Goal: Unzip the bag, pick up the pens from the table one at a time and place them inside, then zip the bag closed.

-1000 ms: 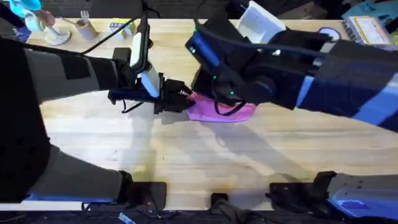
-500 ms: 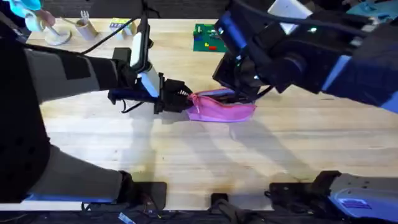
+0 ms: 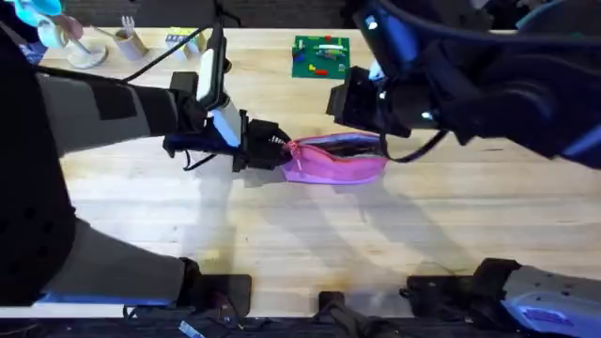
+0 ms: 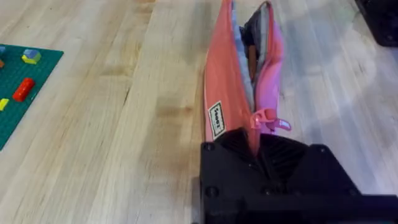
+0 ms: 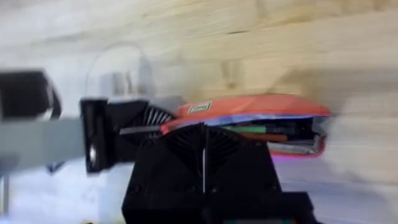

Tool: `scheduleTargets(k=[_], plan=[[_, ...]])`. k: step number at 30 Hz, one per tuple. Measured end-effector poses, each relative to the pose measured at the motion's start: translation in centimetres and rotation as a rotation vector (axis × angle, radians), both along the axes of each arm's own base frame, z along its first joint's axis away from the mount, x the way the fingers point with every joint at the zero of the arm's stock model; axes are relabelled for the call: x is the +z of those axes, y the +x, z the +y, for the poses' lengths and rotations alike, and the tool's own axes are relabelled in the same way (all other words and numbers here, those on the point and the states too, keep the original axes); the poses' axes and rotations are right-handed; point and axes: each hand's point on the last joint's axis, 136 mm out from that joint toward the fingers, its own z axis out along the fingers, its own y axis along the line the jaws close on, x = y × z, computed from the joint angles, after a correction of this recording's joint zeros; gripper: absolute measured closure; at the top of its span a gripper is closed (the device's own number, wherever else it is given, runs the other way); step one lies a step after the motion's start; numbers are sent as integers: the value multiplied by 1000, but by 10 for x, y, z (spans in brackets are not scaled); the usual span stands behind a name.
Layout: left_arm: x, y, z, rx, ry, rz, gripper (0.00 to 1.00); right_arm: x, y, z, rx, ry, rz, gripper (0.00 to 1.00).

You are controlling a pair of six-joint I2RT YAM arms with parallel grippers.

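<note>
- Overhead view: the bag point(image 3: 336, 160) lies near the middle of the bench point(image 3: 282, 235), a little toward the far edge. It is a long, rounded pouch of soft pink fabric. The left gripper point(image 3: 279, 148) is closed on the end of the bag nearer the left edge, probably to keep it from sliding while the zipper is worked. The right gripper point(image 3: 362, 117) hangs over the far side of the bag; I cannot tell here if it is open. A green toy plate point(image 3: 320, 54) lies flat near the far edge.
- Left wrist view: the left gripper point(image 4: 264, 140) pinches the end of the bag point(image 4: 227, 81) beside the pink zipper pull point(image 4: 268, 118). The mouth is open along the top, and the grey lining and something dark show inside.
- Right wrist view: the right gripper point(image 5: 204, 146) has its fingers pressed together with nothing between them. Just beyond it the bag point(image 5: 249, 115) is open, and the pens point(image 5: 261, 132), slim sticks in green and orange, lie inside. I judge that closing the zipper is what remains.
</note>
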Motion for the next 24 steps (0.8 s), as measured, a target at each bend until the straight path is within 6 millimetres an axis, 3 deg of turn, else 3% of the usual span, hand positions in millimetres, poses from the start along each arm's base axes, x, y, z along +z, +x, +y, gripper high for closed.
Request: scheduleTargets(k=[2,3,7,9,16,17,22,24], plan=[[0,0,0,0,0,0,956,6,-9,6,74,-5,-15,958],[0,0,0,0,0,0,956,11,-23,14,168,-15,-21,600],[0,0,0,0,0,0,956,13,-36,20,239,-26,-20,53],[0,0,0,0,0,0,956,12,-39,24,262,-29,-21,8],[0,0,0,0,0,0,954,12,-41,25,276,-31,-21,4],[0,0,0,0,0,-3,853,12,-41,25,277,-31,-21,4],[1,0,0,0,-7,-2,68,12,-42,25,279,-33,-21,4],[1,0,0,1,-7,-1,13,12,-42,25,279,-34,-20,4]])
